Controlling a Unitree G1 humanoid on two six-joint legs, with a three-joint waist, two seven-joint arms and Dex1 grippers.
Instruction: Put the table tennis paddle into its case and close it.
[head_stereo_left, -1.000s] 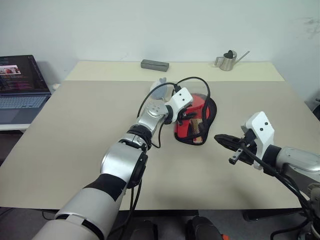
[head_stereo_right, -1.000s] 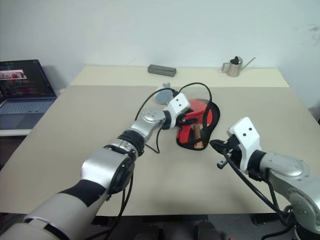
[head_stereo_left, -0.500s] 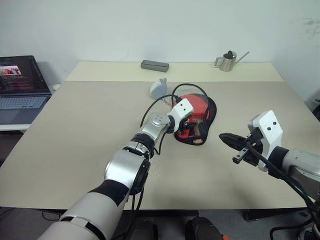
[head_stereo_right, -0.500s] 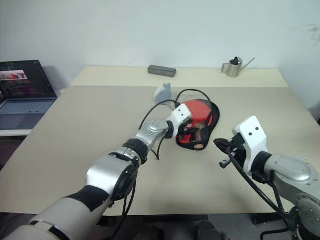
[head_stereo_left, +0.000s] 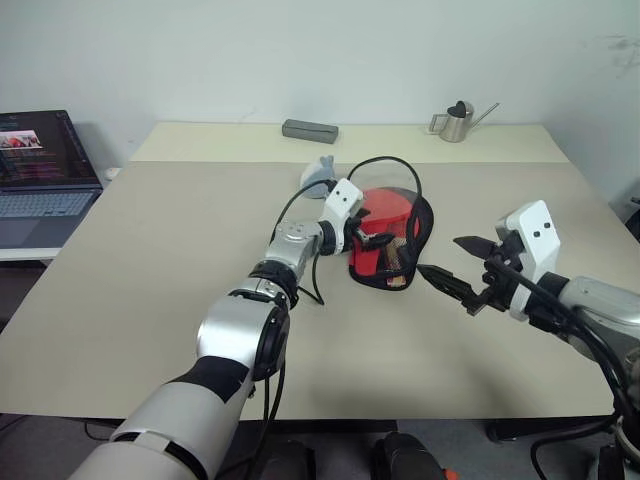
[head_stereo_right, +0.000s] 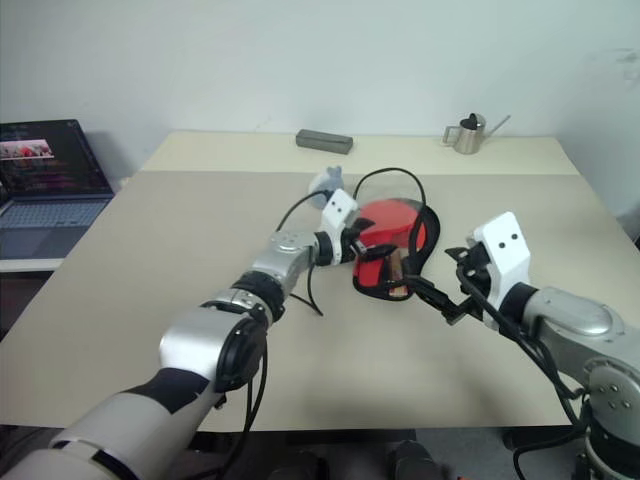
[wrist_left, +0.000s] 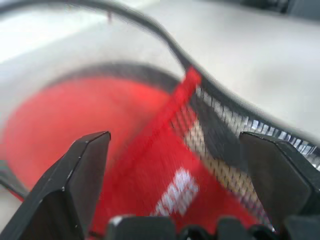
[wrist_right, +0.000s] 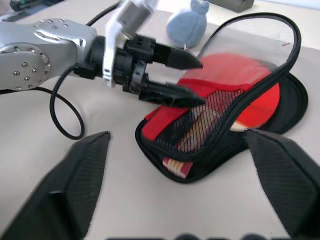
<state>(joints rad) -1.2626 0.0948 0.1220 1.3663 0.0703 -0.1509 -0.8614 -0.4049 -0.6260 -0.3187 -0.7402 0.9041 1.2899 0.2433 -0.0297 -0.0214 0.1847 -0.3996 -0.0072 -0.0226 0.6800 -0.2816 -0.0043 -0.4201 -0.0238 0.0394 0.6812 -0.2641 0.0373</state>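
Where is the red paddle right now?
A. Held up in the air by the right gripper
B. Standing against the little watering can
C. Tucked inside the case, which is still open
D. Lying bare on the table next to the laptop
C: the paddle lies inside the case, its handle showing through the black mesh, and the case's edge stands up unclosed; both the left gripper and the right gripper are open and empty.

The case (wrist_right: 220, 125) looks like soft matt fabric, red with a black see-through mesh panel, and a smooth cord loop (wrist_right: 280, 45) on top. The paddle (wrist_right: 240, 75) face is smooth matt red rubber. The fingers (wrist_right: 172, 57) are matt black plastic, the desk (head_stereo_left: 150, 260) plain matt beige, and the watering can (head_stereo_left: 457, 120) shiny metal.
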